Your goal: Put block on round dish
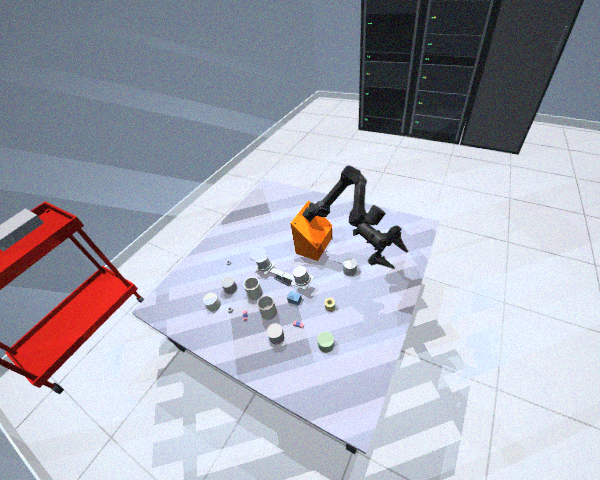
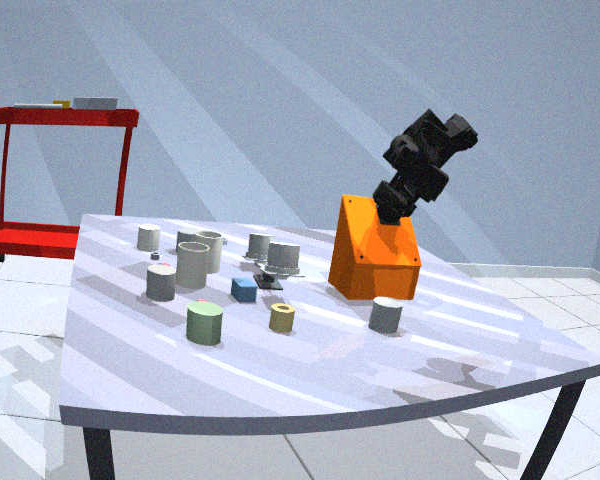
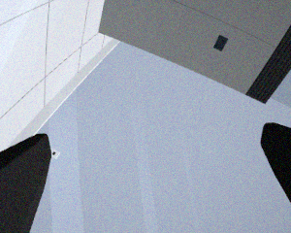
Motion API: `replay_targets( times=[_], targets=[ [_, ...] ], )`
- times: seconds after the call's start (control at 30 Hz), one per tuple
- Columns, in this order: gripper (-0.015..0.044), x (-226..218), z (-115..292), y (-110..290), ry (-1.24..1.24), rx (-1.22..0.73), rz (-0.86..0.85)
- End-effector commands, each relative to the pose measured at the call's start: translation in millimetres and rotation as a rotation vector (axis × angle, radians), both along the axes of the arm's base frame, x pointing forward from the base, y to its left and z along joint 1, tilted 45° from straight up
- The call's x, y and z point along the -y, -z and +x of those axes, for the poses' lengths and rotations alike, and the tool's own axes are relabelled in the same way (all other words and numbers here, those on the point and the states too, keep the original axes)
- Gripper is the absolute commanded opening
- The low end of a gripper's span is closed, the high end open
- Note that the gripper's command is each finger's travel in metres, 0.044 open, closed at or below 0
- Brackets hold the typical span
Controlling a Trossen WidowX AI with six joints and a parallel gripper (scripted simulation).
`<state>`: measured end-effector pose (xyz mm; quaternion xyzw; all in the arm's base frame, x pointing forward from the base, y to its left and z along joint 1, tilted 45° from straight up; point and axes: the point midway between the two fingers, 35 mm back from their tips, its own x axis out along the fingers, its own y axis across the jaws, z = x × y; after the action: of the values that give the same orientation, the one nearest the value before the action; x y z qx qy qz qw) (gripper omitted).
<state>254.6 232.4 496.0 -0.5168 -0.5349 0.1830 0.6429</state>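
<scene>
Cups (image 1: 262, 259) (image 1: 301, 274) on the balance (image 1: 281, 275) stood untouched near the middle of the table (image 1: 341, 392), both seated on their pans; which one hid the block could not be told. Judged stage: the approach, with no cup yet lifted. The gripper (image 1: 390, 249) hung over the table's far right edge, well apart from both cups, its fingers spread wide and holding nothing. The next move would call for reading the beam's tilt, then descending on one cup alone. An orange base (image 1: 311, 235) stood behind the balance. Loose cylinders lay about. Beyond were a tiled floor, a red cart (image 1: 36, 289) and a dark cabinet (image 1: 460, 67).
</scene>
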Motion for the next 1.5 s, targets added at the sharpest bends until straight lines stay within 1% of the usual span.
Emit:
replay_targets(
  times=[0.0, 0.37, 0.73, 1.1, 1.47],
  targets=[
    [0.0440, 10.5, 22.3, 27.7, 0.022, -0.122, -0.038],
    [0.0440, 48.3, 66.4, 91.9, 0.099, -0.413, -0.079],
    [0.0440, 96.5, 93.1, 157.0, 0.180, -0.717, -0.058],
    [0.0440, 148.4, 100.7, 220.4, 0.259, -1.024, 0.029],
    [0.0440, 197.5, 90.2, 279.5, 0.328, -1.324, 0.180]
  ],
)
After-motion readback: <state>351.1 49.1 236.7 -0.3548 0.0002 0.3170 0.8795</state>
